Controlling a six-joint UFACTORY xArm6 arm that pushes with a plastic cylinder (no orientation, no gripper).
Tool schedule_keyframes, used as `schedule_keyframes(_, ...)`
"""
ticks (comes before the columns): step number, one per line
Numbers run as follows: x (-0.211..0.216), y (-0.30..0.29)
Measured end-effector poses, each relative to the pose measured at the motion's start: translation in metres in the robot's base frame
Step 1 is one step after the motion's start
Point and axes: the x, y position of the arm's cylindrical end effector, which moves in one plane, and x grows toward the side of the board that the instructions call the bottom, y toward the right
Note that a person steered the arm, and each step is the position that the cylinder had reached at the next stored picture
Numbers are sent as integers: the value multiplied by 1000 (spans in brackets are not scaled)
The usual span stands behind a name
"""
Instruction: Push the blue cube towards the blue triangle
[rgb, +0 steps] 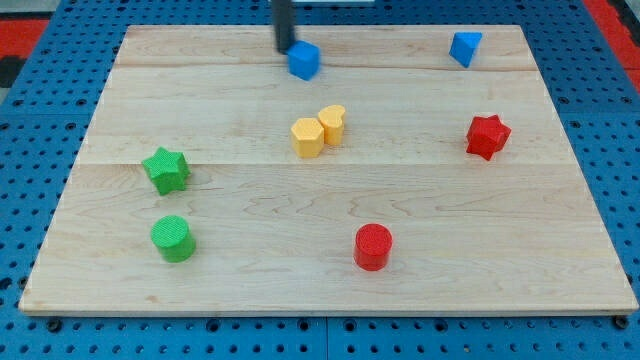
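My tip (285, 48), a bare rod with no claw to spread, seems to touch the small blue plastic cube (304, 60) from the view's left, the blue triangle block (464, 47) well apart rightward, most pushing left.

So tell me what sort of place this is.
Probably a robotics lab test bench: a wooden board lies on a blue perforated surface, small coloured blocks such as the blue cube are scattered about, and my tip is beside that cube.
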Motion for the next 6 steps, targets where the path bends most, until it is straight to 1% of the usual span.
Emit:
schedule_keyframes(1, 0, 72)
schedule_keyframes(2, 0, 125)
schedule_keyframes(3, -7, 110)
schedule_keyframes(4, -28, 50)
schedule_keyframes(5, -22, -20)
schedule_keyframes(6, 31, -29)
